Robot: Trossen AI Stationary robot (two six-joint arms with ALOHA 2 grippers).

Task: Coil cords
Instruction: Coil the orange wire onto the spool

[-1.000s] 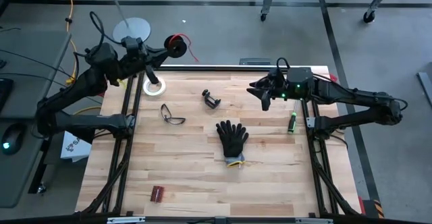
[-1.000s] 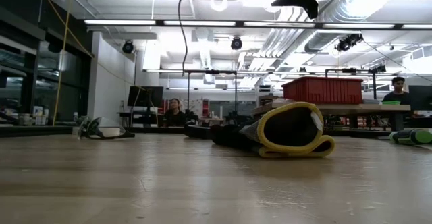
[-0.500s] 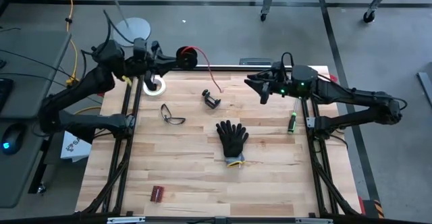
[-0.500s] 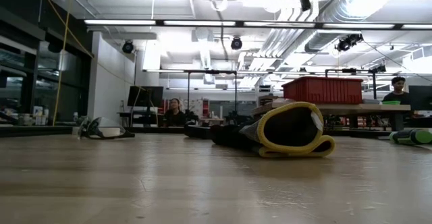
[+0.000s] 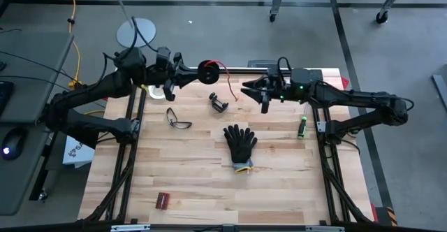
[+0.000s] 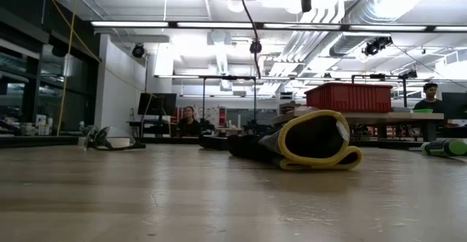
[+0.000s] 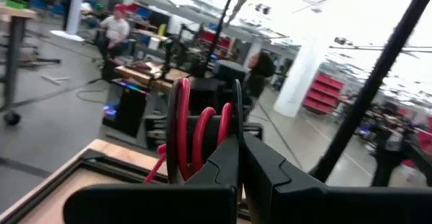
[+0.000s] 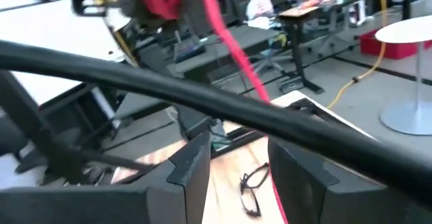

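Your left pincer point(image 5: 187, 75) grips the spool point(image 5: 207, 70) of red cord point(image 5: 222, 65) at the bench's point(image 5: 195, 183) twelve o'clock edge. Right pincer point(image 5: 250, 91) is narrowly open beside it; take the loose tail gently.

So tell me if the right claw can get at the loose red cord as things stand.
Probably yes. The right claw is open, off the table, facing the red cord trailing from the spool held in the left claw, with nothing visible between them.
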